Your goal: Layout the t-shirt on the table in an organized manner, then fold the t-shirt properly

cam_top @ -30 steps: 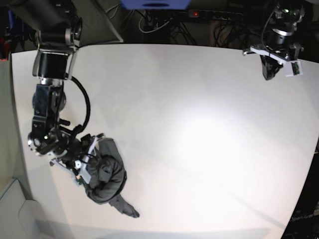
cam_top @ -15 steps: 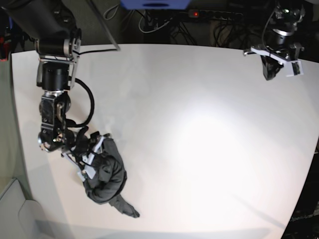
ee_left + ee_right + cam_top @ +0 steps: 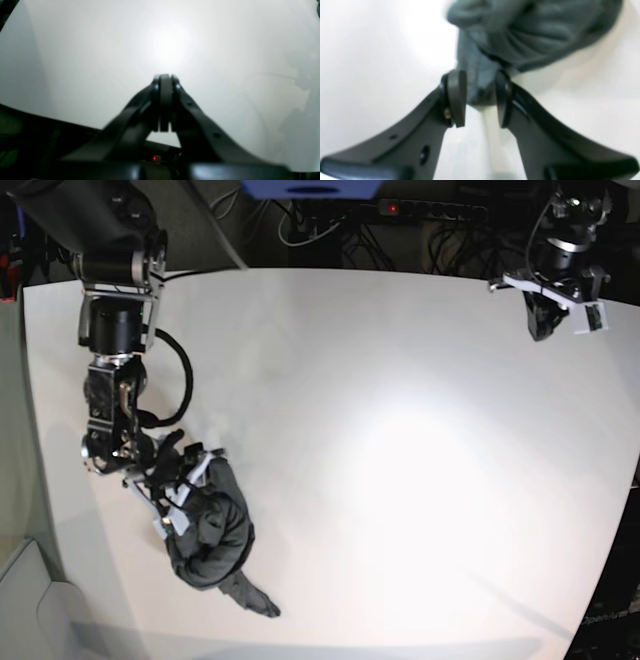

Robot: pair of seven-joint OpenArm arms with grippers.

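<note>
The t-shirt (image 3: 213,535) lies bunched near the table's (image 3: 400,440) front-left edge. The right gripper (image 3: 478,98), part-closed, has a fold of its edge between its fingers. The left gripper (image 3: 165,82), pressed shut and empty, hangs well apart at the far corner.

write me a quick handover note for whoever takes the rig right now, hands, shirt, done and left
Right hand: fingers set either side of a fold at the edge of the t-shirt, cloth between them; whether the grip has closed is not clear.
Left hand: shut, empty, parked over the far corner of the table, away from the shirt.
T-shirt: crumpled in a heap near the table's front edge on the right arm's side, one end trailing toward the edge.
Done: nothing laid out yet.
Left: spread the shirt flat, then fold it.
</note>
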